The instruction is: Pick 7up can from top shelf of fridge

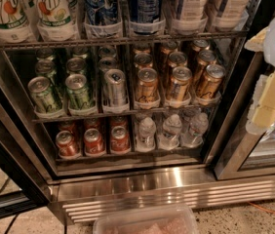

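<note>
Two tall white 7up cans stand at the upper left of the camera view, one (3,9) at the far left and one (53,6) beside it, with green lettering and a red dot. They sit in whitish cups on the top shelf (118,40), a dark wire rack with a thin front rail. The fridge (127,184) has a steel frame and a ribbed steel base. My gripper (269,99) is at the right edge, pale yellow and white, in front of the fridge's right frame, well right of and below the 7up cans.
Tall blue cans (101,6) and pale cans (186,4) share the top shelf. Below are short green (42,94), silver (114,87) and orange cans (179,84), then red cans (93,141) and small bottles (171,130). A clear plastic tub (145,221) lies on the floor.
</note>
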Robot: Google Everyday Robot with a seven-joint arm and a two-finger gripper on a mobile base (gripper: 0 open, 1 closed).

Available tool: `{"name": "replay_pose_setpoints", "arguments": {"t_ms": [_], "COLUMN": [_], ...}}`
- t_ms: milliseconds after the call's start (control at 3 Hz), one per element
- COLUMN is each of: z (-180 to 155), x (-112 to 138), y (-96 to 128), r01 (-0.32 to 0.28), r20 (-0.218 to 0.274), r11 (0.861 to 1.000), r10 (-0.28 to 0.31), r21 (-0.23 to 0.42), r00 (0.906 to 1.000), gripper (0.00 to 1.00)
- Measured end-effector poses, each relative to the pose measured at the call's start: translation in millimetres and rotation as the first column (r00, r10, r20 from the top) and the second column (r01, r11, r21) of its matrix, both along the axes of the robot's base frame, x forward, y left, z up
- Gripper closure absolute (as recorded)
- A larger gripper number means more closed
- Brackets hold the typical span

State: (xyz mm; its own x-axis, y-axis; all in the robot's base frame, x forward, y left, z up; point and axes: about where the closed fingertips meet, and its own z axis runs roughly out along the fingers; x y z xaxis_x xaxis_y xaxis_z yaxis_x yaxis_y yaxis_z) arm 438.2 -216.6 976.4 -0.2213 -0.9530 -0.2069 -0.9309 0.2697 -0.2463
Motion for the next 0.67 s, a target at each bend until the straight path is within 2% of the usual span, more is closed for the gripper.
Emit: {"name": "replay_pose_setpoints", "arguments": {"t_ms": [333,667], "z": [-3.9,-2.4], "x": [1.0,0.3], "y": [16.1,16.5], "r01": [-0.032,-0.028], "r20": [0.008,0.016], "r11": [0.999,1.000], "r10": [0.032,0.028], "r21": [-0.006,0.000], "r00": [0.9995,0.9995], "gripper": [0.00,0.00]}}
